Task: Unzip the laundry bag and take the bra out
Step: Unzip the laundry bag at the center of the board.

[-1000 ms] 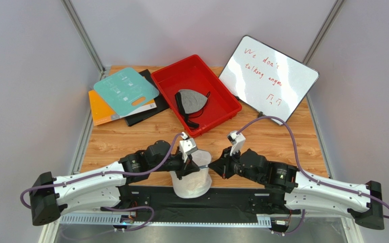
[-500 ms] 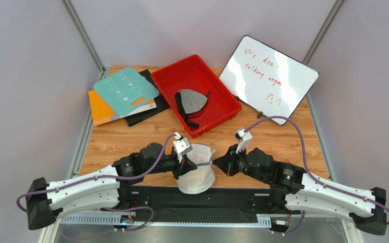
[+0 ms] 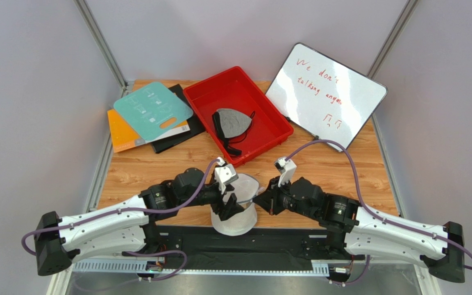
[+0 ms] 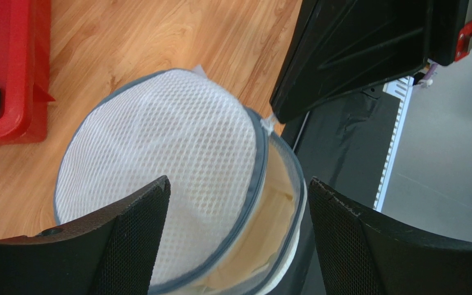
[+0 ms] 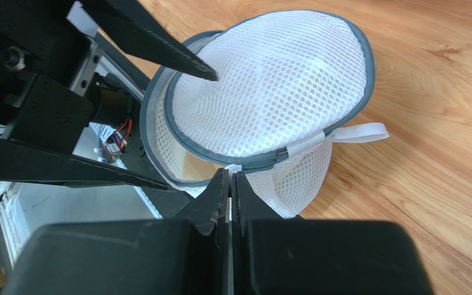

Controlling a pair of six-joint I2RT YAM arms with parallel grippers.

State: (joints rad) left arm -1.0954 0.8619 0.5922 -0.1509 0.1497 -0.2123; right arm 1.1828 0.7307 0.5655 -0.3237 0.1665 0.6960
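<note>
Arms reach in from the near edge of the wooden surface (image 3: 324,172) and meet over the laundry bag (image 3: 235,220), which stands at that near edge between them. Left claw (image 4: 237,184) is spread wide, one finger on either side of the bag's open edge; contact with the mesh can't be told. Right claw (image 5: 230,174) is pressed together, its tips pinching a small white tab at the grey zipper band (image 5: 251,163) on the bag's rim. Zipper is partly undone: the white mesh top (image 4: 158,153) is lifted like a lid and a gap runs along one side. Bra (image 4: 269,212) is inside the bag, with only a strip of beige fabric showing through that gap. A white fabric loop (image 5: 358,132) sticks out from the bag's side and hangs above the wood. Farther back, near the middle, sits a red tray (image 3: 235,89) with a grey bra (image 3: 231,121) with black straps lying in it. Far left is a stack of flat items: teal board (image 3: 149,110) on top, orange sheet (image 3: 118,132) and black folder (image 3: 174,138) under it. Far right is a whiteboard (image 3: 343,110) propped at a tilt, with red handwriting on it.
</note>
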